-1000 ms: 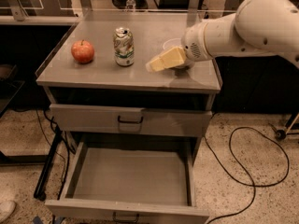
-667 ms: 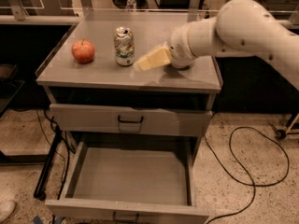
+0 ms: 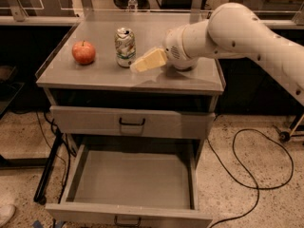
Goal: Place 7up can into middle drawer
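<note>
One gripper (image 3: 138, 66) beside can (image 3: 125, 47); drawer (image 3: 133, 180) open

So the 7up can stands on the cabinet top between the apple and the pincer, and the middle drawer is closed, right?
No: the camera view shows the middle drawer pulled open, not closed. The 7up can does stand on the cabinet top between the apple and the pincer.

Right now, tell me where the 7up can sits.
The 7up can stands upright on the cabinet top, between the apple and the gripper close beside it.
</note>
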You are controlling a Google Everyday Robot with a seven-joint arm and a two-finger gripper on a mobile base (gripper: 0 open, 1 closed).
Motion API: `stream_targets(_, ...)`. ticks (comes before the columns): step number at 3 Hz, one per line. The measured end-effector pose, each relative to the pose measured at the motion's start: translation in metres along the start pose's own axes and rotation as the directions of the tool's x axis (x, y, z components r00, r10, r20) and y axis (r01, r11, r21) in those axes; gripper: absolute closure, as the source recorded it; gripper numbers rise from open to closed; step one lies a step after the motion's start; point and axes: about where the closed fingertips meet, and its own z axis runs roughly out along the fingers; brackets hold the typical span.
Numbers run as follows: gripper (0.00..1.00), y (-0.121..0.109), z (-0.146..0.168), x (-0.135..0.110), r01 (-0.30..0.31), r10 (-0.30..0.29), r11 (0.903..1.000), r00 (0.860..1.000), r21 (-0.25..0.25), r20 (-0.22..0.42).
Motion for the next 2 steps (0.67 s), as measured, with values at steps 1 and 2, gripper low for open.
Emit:
stream_targets(1, 0.0, 0.001, 0.004, 0.001, -0.013, 0.013, 0.9999, 1.0, -0.002, 0.016)
stream_targets(2, 0.0, -0.005, 0.028, -0.002, -0.036, 0.035, 0.9994, 0.998, 0.005, 0.049)
